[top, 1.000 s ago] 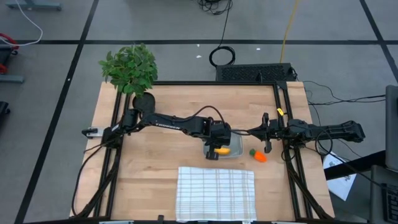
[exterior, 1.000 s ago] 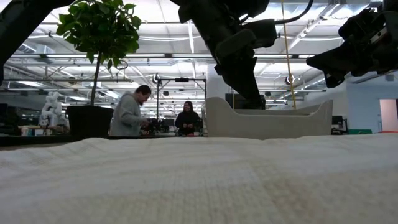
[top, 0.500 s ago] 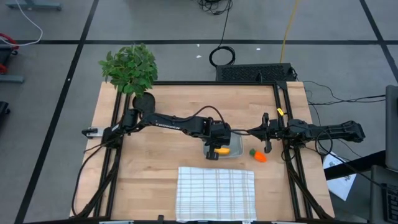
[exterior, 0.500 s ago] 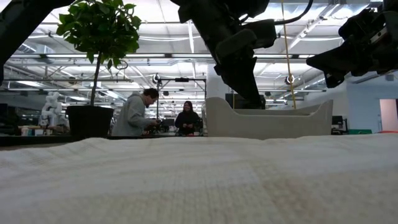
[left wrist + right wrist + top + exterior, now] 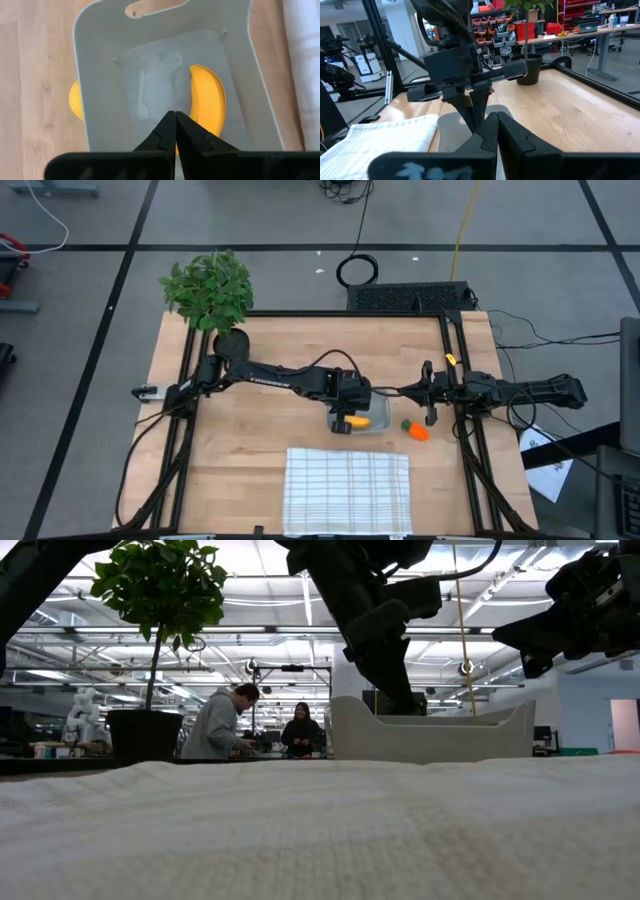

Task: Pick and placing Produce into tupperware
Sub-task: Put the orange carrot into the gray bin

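Your left hand [image 5: 175, 116] is hovering over the tupperware [image 5: 100, 65], fingers pressed together, holding nothing. The banana [image 5: 206, 102] is lying inside; the carrot [image 5: 416, 431] is waiting on the counter [image 5: 260, 430]. Judge it light, rigid, slick: grip mid-body. Nothing on the counter has shifted since the earlier frame.

My left gripper [image 5: 349, 412] hangs right over the tupperware [image 5: 372, 421], fingers pressed together, so the way in from above is taken by my own arm. Inside, the banana [image 5: 206, 102] fills one side; the other half of the floor is bare. The lemon [image 5: 75, 100] sits outside, tight against one wall. The carrot [image 5: 416, 431] lies on open wood between the container and my right gripper [image 5: 430, 419] — nothing over it. The cloth [image 5: 346, 490] spreads near the front edge, the potted plant [image 5: 210, 290] blocks the far left corner.
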Controlling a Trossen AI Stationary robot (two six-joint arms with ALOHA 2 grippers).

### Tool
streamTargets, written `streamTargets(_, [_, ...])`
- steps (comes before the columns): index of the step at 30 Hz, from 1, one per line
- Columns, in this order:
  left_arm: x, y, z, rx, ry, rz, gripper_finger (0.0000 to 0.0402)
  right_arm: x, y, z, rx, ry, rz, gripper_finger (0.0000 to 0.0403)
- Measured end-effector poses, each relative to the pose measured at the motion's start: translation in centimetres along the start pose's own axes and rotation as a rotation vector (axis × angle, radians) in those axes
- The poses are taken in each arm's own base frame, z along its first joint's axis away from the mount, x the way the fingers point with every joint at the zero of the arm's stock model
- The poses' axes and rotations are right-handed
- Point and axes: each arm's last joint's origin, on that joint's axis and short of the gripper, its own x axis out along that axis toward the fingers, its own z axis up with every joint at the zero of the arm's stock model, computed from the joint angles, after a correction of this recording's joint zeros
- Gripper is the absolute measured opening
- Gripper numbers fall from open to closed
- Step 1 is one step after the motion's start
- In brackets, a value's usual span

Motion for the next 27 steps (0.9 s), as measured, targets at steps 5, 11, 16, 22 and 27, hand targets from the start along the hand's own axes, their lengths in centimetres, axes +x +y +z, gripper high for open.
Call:
streamTargets(5, [0.0,0.0,0.0,0.041,-0.002,0.003,0.0006,0.0,0.0,0.0,0.013,0.000,0.000,0.0000])
streamTargets(11, [0.0,0.0,0.1,0.032,-0.006,0.003,0.0003,0.0,0.0,0.0,0.014,0.000,0.000,0.0000])
streamTargets(16, [0.0,0.0,0.1,0.048,-0.004,0.003,0.0009,0.0,0.0,0.0,0.014,0.000,0.000,0.0000])
streamTargets(22, [-0.1,0.2,0.1,0.082,0.008,0.077,0.0008,0.0,0.0,0.0,0.014,0.000,0.000,0.0000])
streamTargets(27, [-1.7,0.6,0.4,0.100,0.000,0.161,0.0004,0.0,0.0,0.0,0.014,0.000,0.000,0.0000])
